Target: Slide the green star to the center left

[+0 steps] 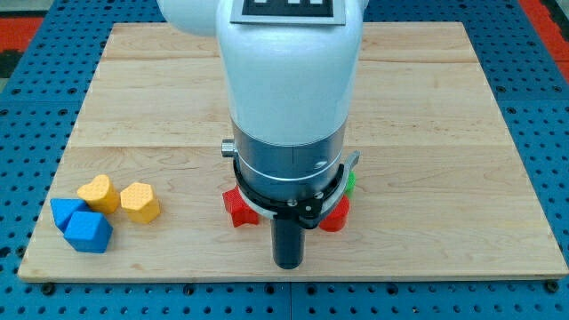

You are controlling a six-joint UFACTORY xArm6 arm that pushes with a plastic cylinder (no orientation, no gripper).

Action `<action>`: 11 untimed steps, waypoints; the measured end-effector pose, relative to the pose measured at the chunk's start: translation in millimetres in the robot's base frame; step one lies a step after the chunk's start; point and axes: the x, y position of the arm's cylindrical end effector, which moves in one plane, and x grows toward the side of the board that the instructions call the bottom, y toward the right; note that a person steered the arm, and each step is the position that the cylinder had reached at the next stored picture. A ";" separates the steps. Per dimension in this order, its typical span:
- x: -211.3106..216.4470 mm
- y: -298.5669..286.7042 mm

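Only a small green sliver of the green star [350, 183] shows at the right edge of the arm's body, in the lower middle of the board; the arm hides the rest. My tip [286, 265] is the lower end of the dark rod, below and left of the star, near the board's bottom edge. A red block [236, 207] sits just left of the rod and another red block [336, 214] just right of it; both are partly hidden by the arm.
At the bottom left lie two yellow blocks [99, 193] [140, 202] and two blue blocks [65, 212] [88, 232], close together. The wooden board [142, 107] rests on a blue perforated surface. The arm's white body covers the board's middle.
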 end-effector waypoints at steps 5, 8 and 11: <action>-45.1 26.9; -122.9 42.4; -113.2 38.6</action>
